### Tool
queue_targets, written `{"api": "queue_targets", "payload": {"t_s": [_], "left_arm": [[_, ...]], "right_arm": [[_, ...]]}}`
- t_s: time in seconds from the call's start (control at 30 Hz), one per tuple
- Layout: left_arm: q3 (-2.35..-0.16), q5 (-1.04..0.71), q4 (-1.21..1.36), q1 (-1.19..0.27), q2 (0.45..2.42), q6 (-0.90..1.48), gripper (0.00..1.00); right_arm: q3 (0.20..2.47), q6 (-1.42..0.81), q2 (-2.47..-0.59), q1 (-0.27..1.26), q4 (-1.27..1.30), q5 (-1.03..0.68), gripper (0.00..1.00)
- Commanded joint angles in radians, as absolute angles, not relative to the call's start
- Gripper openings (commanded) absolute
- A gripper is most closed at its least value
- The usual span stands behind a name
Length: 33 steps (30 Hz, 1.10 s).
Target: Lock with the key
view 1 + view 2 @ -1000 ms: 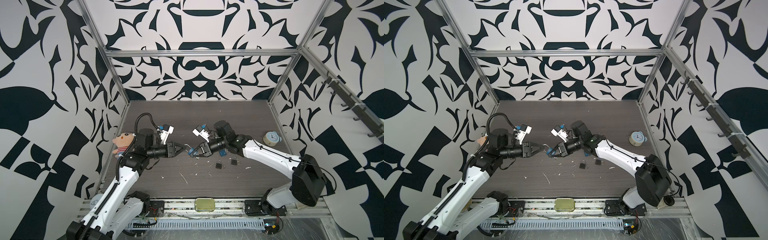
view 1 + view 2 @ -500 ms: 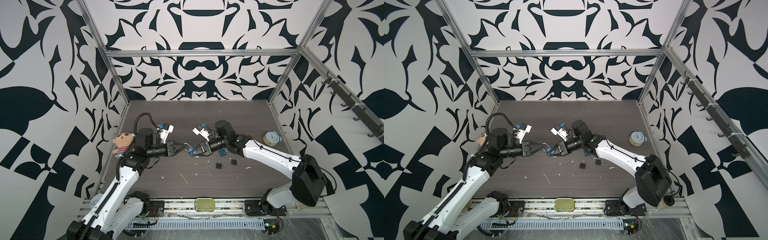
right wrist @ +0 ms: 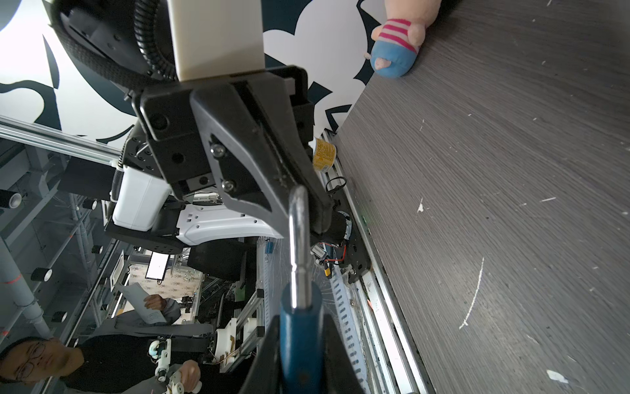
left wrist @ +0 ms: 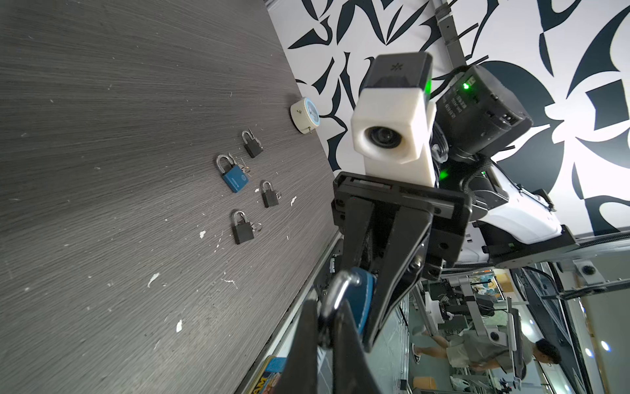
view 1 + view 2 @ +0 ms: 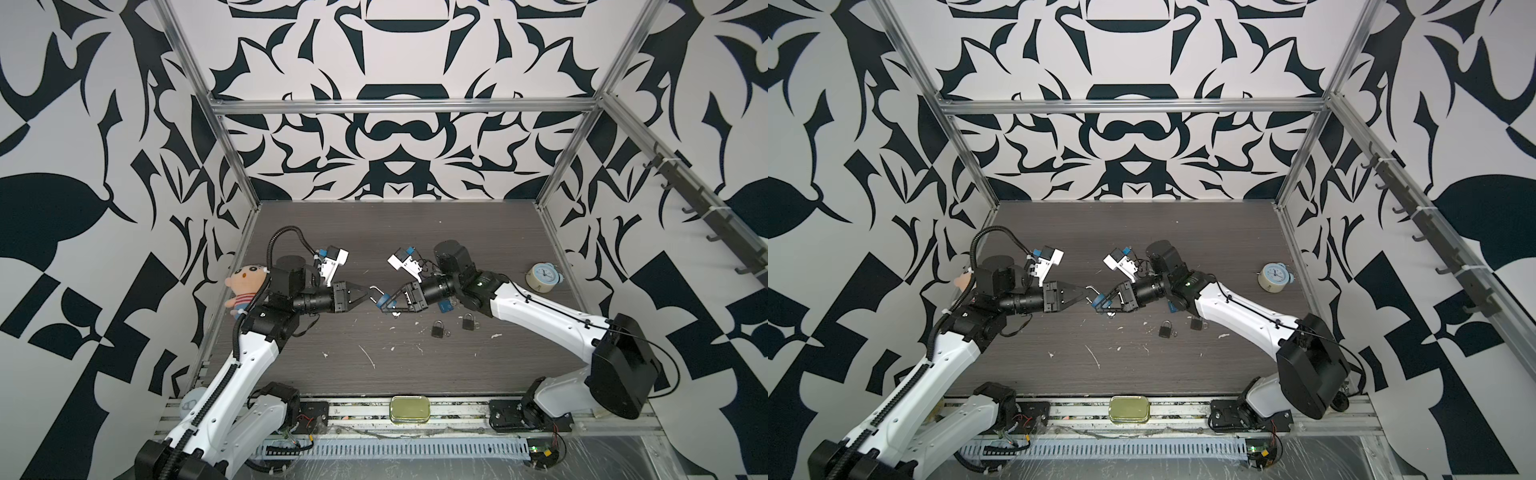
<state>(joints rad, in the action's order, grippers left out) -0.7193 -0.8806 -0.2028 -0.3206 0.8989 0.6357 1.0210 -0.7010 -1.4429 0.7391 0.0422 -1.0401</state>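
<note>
Blue padlock point(image 5: 385, 298) held in mid-air above the dark wood-grain table point(image 5: 395, 241), between two robot arms meeting tip to tip. The right jaws are clamped on its blue body; the left jaws are pinched together on its silver shackle point(image 5: 376, 289). Three black padlocks point(image 5: 437, 329) lie on the table nearby.

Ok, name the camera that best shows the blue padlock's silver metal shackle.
Right wrist view: the silver metal shackle is large and sharp, from the blue padlock to the left gripper. Left wrist shows only its bend; both top views, a tiny hook.
</note>
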Motion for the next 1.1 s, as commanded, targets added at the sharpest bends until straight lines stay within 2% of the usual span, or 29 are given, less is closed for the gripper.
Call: {"api": "queue_targets", "payload": {"t_s": [0.0, 0.5, 0.83, 1.07], "left_arm": [[-0.704, -0.884, -0.216, -0.324, 0.901, 0.625, 0.00], [-0.684, -0.868, -0.215, -0.345, 0.863, 0.692, 0.00], [-0.646, -0.783, -0.201, -0.453, 0.868, 0.713, 0.00], [-0.621, -0.774, -0.178, -0.487, 0.861, 0.737, 0.00]], "right_arm": [[1.035, -0.725, -1.400, 0.741, 0.155, -1.063, 0.00], [1.074, -0.694, -1.413, 0.747, 0.135, -0.984, 0.00], [1.062, -0.796, -1.424, 0.747, 0.295, -0.979, 0.00], [1.075, -0.778, -1.429, 0.746, 0.289, -0.956, 0.00]]}}
